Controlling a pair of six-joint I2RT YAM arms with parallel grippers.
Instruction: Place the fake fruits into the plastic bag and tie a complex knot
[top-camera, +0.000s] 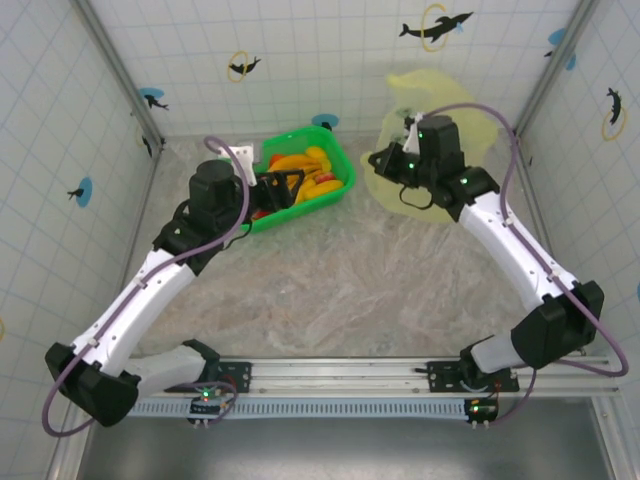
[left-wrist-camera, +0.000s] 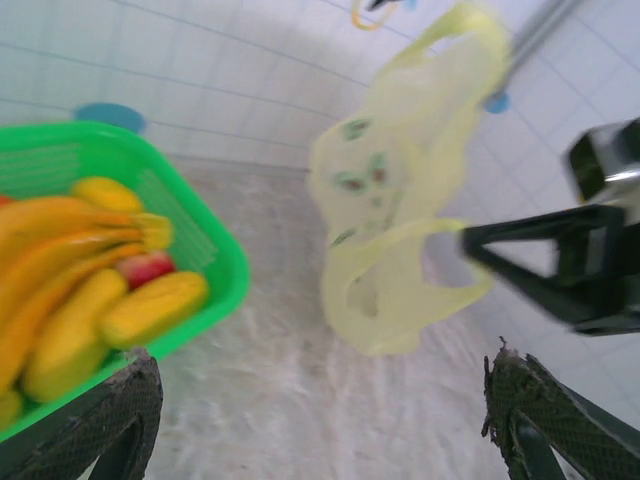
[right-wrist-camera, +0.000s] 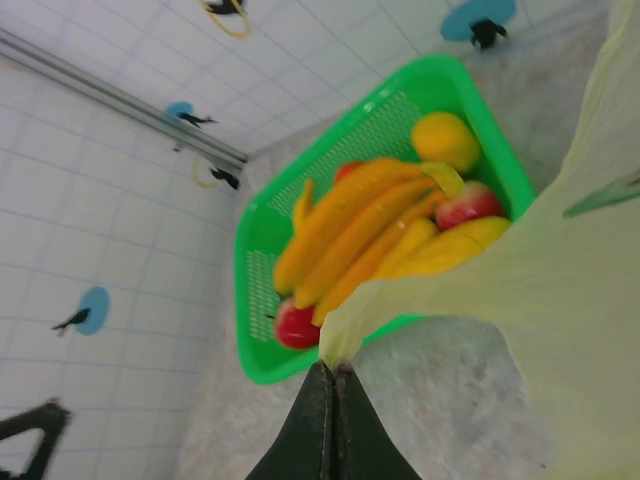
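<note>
The fake fruits (top-camera: 312, 172) lie in a bright green basket (top-camera: 338, 152): yellow-orange bananas (right-wrist-camera: 360, 235), round yellow ones and red ones (left-wrist-camera: 147, 268). My left gripper (top-camera: 289, 186) hovers open at the basket's near edge, its dark fingertips (left-wrist-camera: 125, 410) wide apart with bare table between them. The plastic bag (top-camera: 470, 122), thin and pale yellow-green, hangs lifted off the table at the back right. My right gripper (right-wrist-camera: 333, 372) is shut on a bunched edge of the plastic bag (right-wrist-camera: 565, 260). In the left wrist view the plastic bag (left-wrist-camera: 400, 220) hangs from the right gripper (left-wrist-camera: 480, 245).
White tiled walls with dolphin stickers close in the table on the left, back and right. A metal corner post (right-wrist-camera: 110, 95) runs along the wall. Marbled tabletop (top-camera: 340, 270) lies open between the basket and the arm bases.
</note>
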